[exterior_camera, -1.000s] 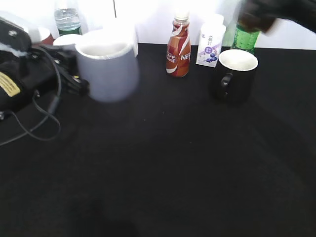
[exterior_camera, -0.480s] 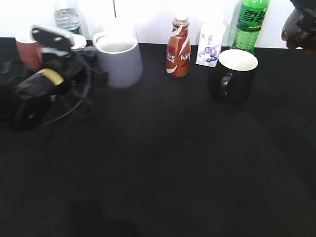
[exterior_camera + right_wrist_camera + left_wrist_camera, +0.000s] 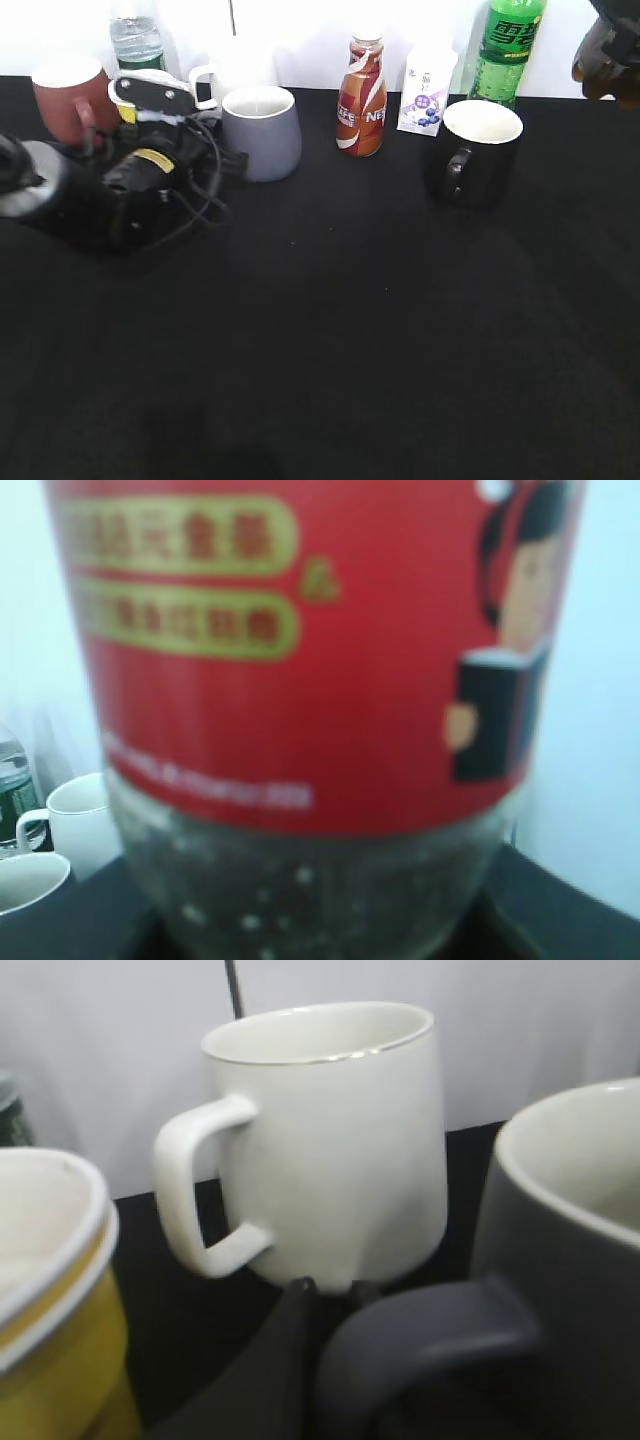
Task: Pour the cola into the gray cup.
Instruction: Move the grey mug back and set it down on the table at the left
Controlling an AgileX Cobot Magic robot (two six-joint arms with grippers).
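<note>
Back row crowded, front of the table open.

From my seat the wide black table (image 3: 330,360) ahead of the row gives me free passage. The gray cup (image 3: 262,132) is hemmed in: the left arm (image 3: 110,190) fills the space to its left, the white mug (image 3: 320,1140) stands just behind it, and a yellow cup (image 3: 50,1300) sits beside that. To its right there is a gap before the coffee bottle (image 3: 362,95). Further right the carton (image 3: 427,92), green bottle (image 3: 508,50) and black mug (image 3: 474,152) cluster closely, blocking a low approach there.
</note>
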